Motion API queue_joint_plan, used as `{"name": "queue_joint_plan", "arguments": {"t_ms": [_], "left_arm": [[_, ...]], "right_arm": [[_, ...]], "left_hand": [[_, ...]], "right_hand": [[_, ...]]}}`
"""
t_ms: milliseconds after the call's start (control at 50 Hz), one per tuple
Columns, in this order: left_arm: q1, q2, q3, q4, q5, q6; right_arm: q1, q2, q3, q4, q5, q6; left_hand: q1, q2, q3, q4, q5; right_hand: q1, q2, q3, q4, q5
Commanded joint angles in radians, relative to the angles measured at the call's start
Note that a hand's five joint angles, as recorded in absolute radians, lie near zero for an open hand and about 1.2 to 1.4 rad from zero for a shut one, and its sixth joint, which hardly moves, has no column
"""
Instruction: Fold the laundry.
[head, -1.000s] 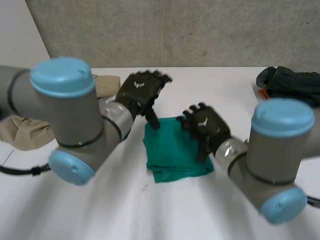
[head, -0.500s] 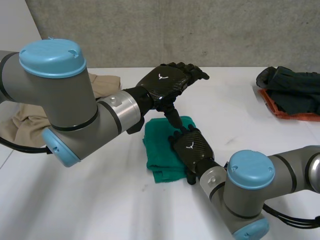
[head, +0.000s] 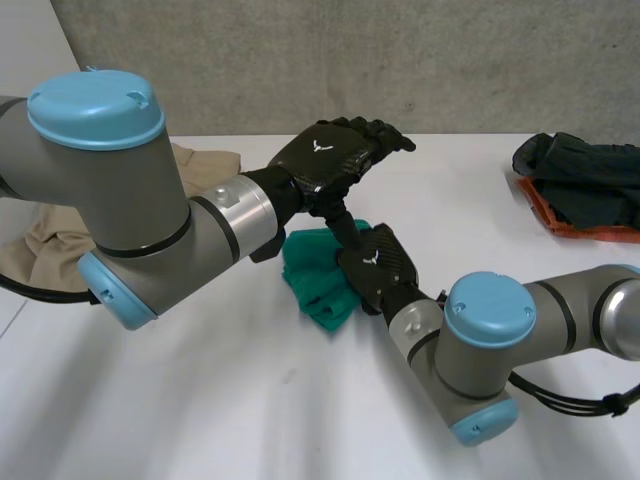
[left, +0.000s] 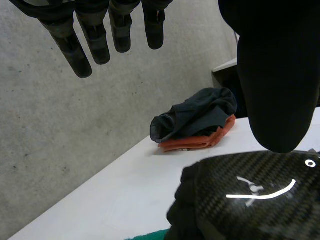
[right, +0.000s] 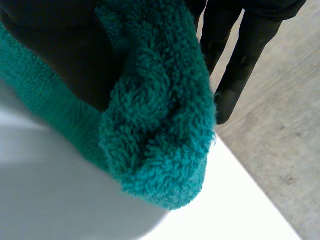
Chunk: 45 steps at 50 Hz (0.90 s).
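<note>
The green towel (head: 318, 283) lies bunched in a lump near the middle of the white table (head: 250, 400), a little toward the left. The right hand (head: 378, 268) sits on its right side and grasps it: in the right wrist view the thick pile of the towel (right: 160, 140) is gathered against the palm, with the fingers (right: 240, 55) reaching past it. The left hand (head: 330, 160) hovers just above and beyond the towel, released, its fingers (left: 85, 50) straight and holding nothing, its thumb pointing down toward the right hand (left: 250, 195). At the far left lies a beige cloth (head: 45, 255). At the far right a dark garment (head: 585, 175) rests on an orange one (head: 560, 220).
</note>
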Motion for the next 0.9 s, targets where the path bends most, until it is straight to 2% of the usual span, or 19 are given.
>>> {"name": "queue_joint_plan", "arguments": {"t_ms": [20,120,260,360,420,500,600,680,760,900], "left_arm": [[0.015,0.005,0.024,0.000,-0.005,-0.001],[0.033,0.044,0.050,0.000,-0.007,-0.004],[0.044,0.080,0.064,0.003,-0.005,-0.009],[0.042,0.083,0.061,0.003,-0.005,-0.009],[0.038,0.083,0.050,0.003,-0.005,-0.007],[0.035,0.081,0.045,0.002,-0.007,-0.007],[0.031,0.075,0.042,0.000,-0.007,-0.007],[0.027,0.074,0.024,0.002,-0.005,-0.007],[0.025,0.072,0.013,0.002,-0.005,-0.007],[0.008,0.072,0.011,0.002,-0.005,-0.006]], "right_arm": [[-0.027,-0.037,-0.105,-0.003,0.004,0.018],[-0.116,-0.072,-0.209,-0.016,0.009,0.029],[-0.297,-0.103,-0.359,-0.166,0.000,0.113],[-0.480,-0.040,-0.497,-0.215,-0.028,0.191],[-0.544,0.005,-0.553,-0.213,-0.049,0.207],[-0.639,0.120,-0.642,-0.215,-0.104,0.242],[-0.772,0.314,-0.720,-0.172,-0.258,0.276],[-0.846,0.396,-0.709,-0.099,-0.344,0.276],[-0.904,0.396,-0.650,-0.074,-0.396,0.267],[-0.926,0.321,-0.579,-0.078,-0.488,0.274]], "left_hand": [[-0.016,-0.012,-0.015,-0.009,-0.027],[-0.013,-0.009,-0.012,-0.006,-0.024],[-0.013,-0.009,-0.012,-0.006,-0.024],[-0.013,-0.009,-0.012,-0.006,-0.024],[-0.010,-0.006,-0.009,-0.003,-0.021],[-0.010,-0.006,-0.009,-0.003,-0.021],[-0.010,-0.006,-0.009,-0.003,-0.021],[-0.007,-0.003,-0.006,0.000,-0.018],[-0.007,-0.003,-0.006,0.000,-0.018],[-0.007,-0.003,-0.006,0.000,-0.018]], "right_hand": [[0.323,0.226,0.226,0.201,0.267],[0.323,0.226,0.226,0.201,0.267],[0.323,0.226,0.226,0.201,0.267],[0.323,0.226,0.226,0.201,0.267],[0.323,0.226,0.226,0.201,0.267],[0.323,0.226,0.226,0.201,0.267],[0.323,0.226,0.226,0.201,0.267],[0.323,0.226,0.226,0.201,0.267],[0.323,0.226,0.226,0.201,0.267],[0.323,0.226,0.226,0.201,0.267]]}}
